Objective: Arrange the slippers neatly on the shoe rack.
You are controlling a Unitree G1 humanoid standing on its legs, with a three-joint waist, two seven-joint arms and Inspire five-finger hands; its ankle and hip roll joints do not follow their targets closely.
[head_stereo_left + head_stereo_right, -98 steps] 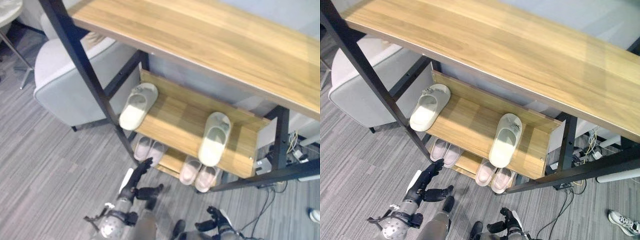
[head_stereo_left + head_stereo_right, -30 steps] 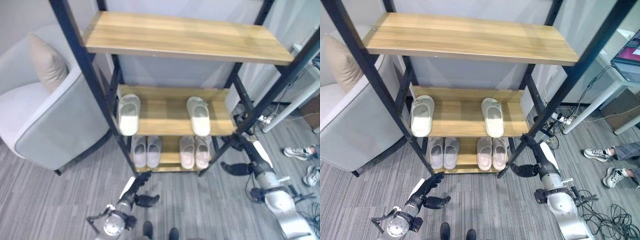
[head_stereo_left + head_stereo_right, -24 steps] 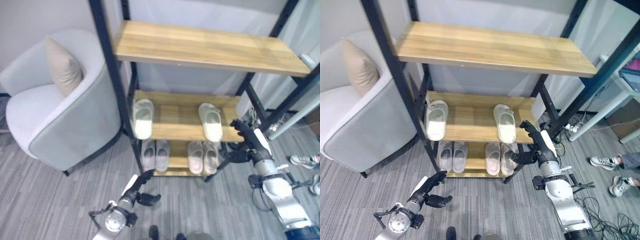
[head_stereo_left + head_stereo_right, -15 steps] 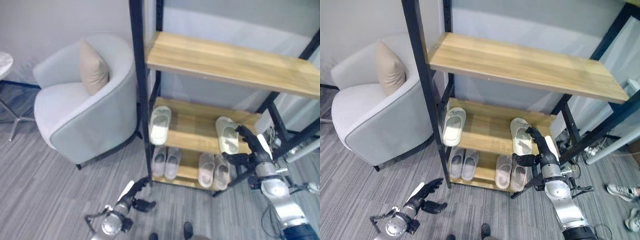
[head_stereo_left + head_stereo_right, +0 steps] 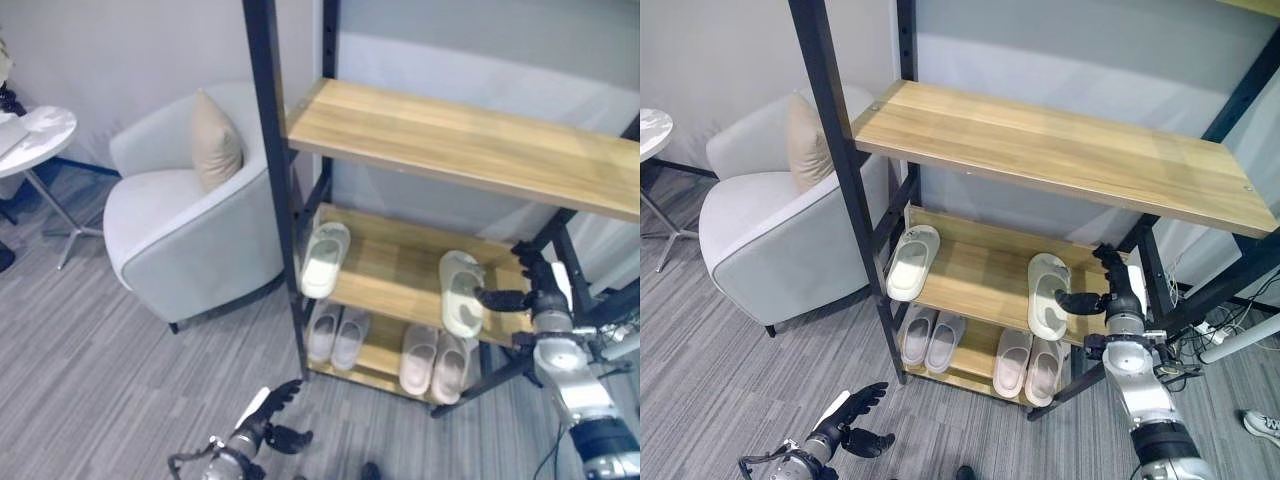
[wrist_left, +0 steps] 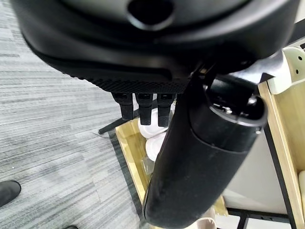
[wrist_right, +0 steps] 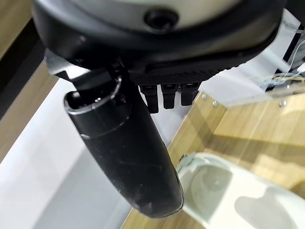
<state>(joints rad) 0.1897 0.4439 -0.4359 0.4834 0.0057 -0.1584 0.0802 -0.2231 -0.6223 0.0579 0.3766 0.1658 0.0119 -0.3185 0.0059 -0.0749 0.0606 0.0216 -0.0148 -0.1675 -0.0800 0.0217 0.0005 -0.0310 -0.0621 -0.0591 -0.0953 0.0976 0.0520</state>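
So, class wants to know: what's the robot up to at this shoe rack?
The robot is tidying slippers on the shoe rack. Its right hand reaches in at the middle shelf, thumb beside the right slipper; its fingers look straight. The left slipper sits apart at the shelf's other end. Two pairs line the bottom shelf. The left hand hangs open well above the floor.

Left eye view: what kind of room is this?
Probably a living-room or entryway mock-up, perhaps in a lab. A shoe rack holding slippers, a grey armchair with a cushion beside it, and a small round side table on grey flooring.
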